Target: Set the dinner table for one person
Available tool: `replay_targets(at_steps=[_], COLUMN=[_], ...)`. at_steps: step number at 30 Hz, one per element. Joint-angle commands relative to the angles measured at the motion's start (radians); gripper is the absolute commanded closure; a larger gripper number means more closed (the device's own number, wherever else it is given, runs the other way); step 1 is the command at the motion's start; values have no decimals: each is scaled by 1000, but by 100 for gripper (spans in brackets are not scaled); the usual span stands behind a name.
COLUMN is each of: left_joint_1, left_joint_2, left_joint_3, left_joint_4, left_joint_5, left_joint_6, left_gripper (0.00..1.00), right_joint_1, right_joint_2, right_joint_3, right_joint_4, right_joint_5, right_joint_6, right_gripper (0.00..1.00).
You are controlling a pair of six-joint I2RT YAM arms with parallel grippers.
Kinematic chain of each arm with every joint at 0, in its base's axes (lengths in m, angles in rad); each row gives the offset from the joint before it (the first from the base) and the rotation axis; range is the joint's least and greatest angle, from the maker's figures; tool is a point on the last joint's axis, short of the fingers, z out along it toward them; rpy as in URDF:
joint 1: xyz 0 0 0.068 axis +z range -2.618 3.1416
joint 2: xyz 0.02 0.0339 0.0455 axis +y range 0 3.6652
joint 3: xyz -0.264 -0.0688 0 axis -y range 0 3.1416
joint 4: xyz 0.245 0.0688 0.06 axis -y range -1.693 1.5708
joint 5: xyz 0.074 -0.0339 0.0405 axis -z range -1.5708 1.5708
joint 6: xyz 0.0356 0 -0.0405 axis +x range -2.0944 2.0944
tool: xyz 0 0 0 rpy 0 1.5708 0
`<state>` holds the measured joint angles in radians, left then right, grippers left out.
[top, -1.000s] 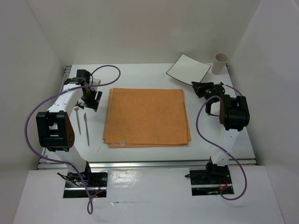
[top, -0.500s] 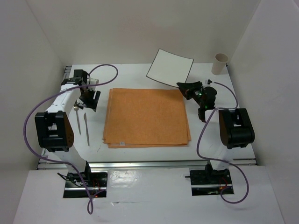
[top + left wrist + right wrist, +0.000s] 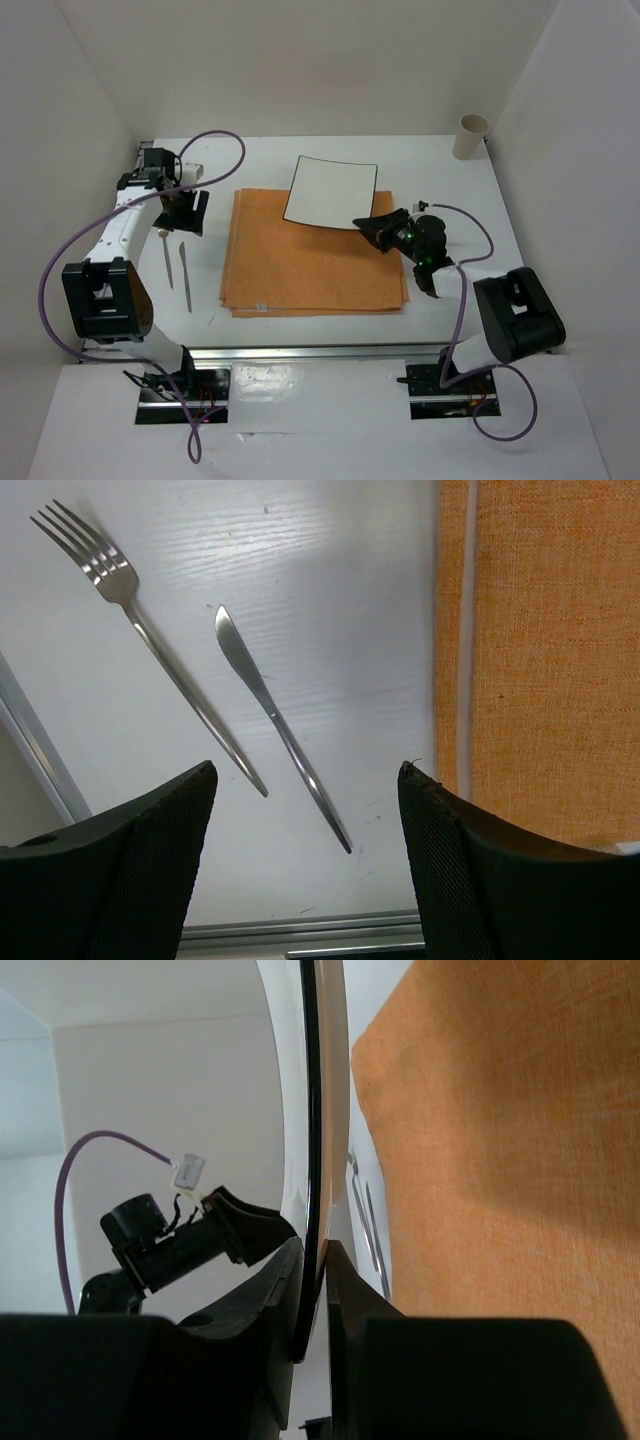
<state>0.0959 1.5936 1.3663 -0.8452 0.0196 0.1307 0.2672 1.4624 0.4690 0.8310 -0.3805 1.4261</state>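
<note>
Pinched by its rim in the right jaws: square white plate [image 3: 330,190], over the far part of the orange placemat [image 3: 300,270], perhaps not touching it. Spread wide, left jaws above fork [image 3: 170,663] and knife [image 3: 240,652] on the white desk [image 3: 450,180], left of the placemat.

Fork [image 3: 150,650] and knife [image 3: 275,720] lie left of placemat [image 3: 300,270] on dinner table [image 3: 420,165]; plate [image 3: 330,190] over it; cup [image 3: 471,136] far-right.

Left fingers [image 3: 130,870] spread wide, right fingers [image 3: 250,1305] pinched close.
</note>
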Motion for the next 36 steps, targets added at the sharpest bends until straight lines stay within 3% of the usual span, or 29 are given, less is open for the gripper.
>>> replay_targets(at_steps=[1, 10, 20, 36], left_joint_1=[16, 16, 25, 34], left_joint_2=[-46, -95, -124, -124], left_joint_3=[-32, -71, -99, -99], left_joint_4=[-2, 8, 8, 8], left_joint_5=[28, 37, 37, 37], left_joint_6=[15, 15, 15, 24], left_gripper=[20, 20, 20, 20], right_joint_1=[15, 136, 155, 185], right_joint_2=[-140, -192, -120, 65], right_joint_3=[-9, -151, -225, -191], right_joint_4=[179, 172, 303, 433], right_joint_5=[11, 66, 66, -49], right_joint_6=[-24, -35, 6, -26], right_gripper=[100, 100, 100, 100])
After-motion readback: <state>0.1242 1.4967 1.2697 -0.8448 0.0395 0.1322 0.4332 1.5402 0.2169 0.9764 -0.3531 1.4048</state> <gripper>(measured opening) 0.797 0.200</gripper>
